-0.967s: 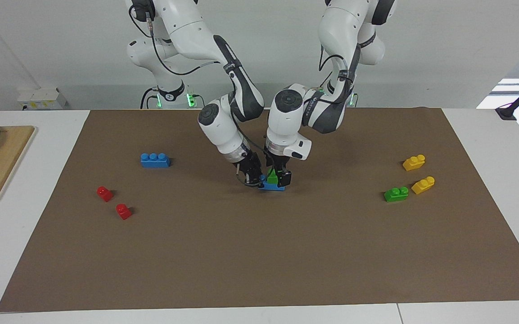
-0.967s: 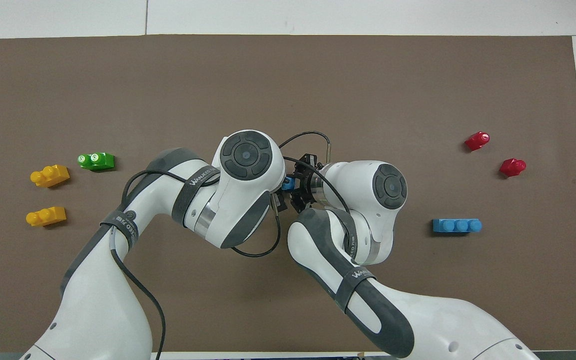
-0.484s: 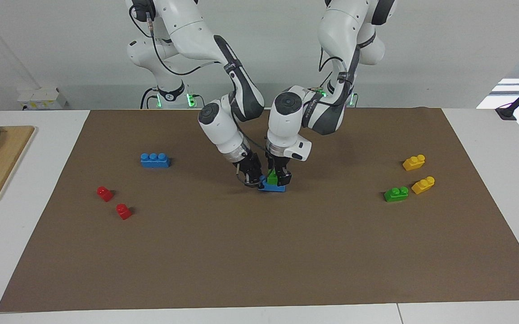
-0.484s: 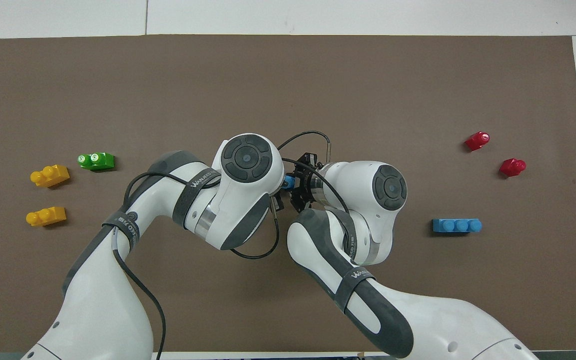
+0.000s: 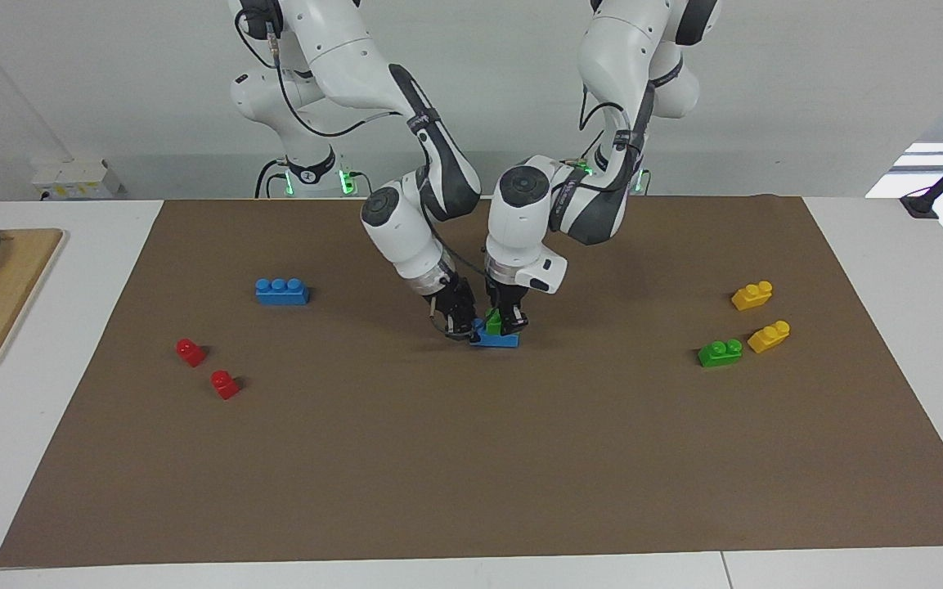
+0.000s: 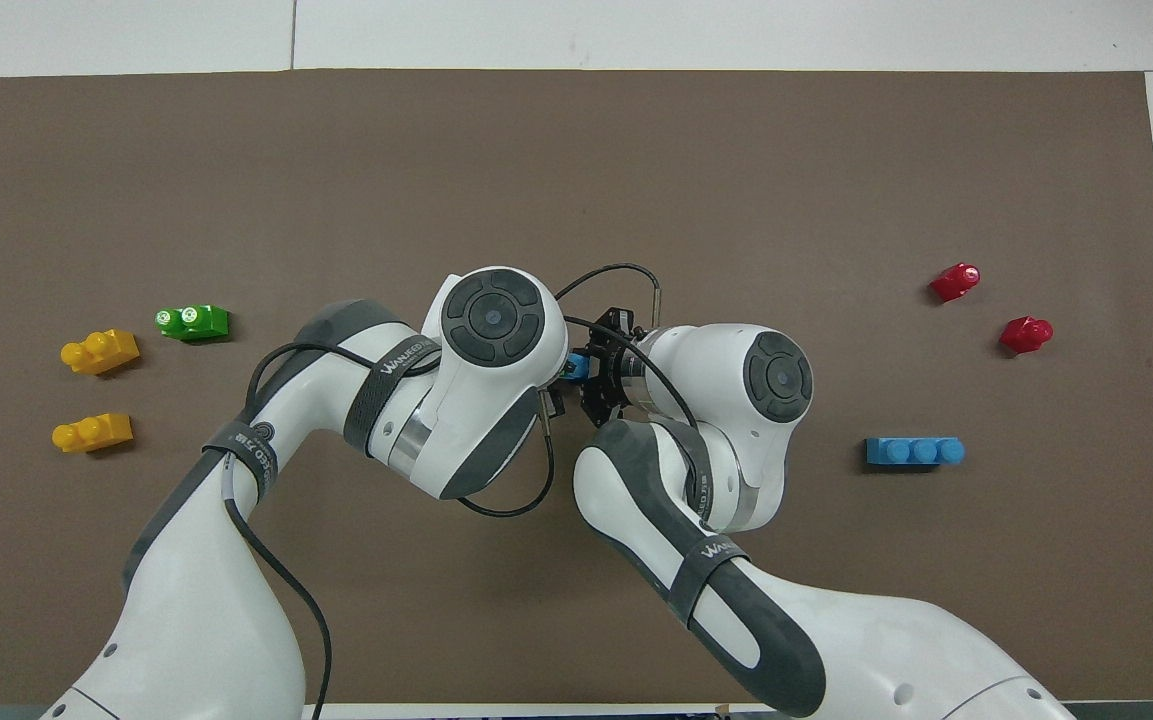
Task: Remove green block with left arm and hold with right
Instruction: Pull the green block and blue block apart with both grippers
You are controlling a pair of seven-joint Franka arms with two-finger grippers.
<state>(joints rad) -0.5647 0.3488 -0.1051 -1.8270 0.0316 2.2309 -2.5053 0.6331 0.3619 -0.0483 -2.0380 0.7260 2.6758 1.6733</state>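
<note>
The small bright green plastic two-stud block (image 5: 494, 321) sits atop a blue plastic brick (image 5: 494, 339) mid-table; the left claw (image 5: 509, 325) pinches the green block, and the right claw (image 5: 460, 324), fingertips apart, grips the blue brick

Both views are evenly and brightly lit by soft, diffuse light from above. On the brown mat (image 5: 471, 458) shadows are faint and short: small dark smudges hug the blue brick (image 5: 281, 291) and the red blocks (image 5: 190, 352), and a soft patch lies beneath the arms at the middle. A bright, blown-out window glare (image 5: 925, 155) shows at the facing view's edge. Focus is sharp throughout, with slight softness toward the corners.
</note>
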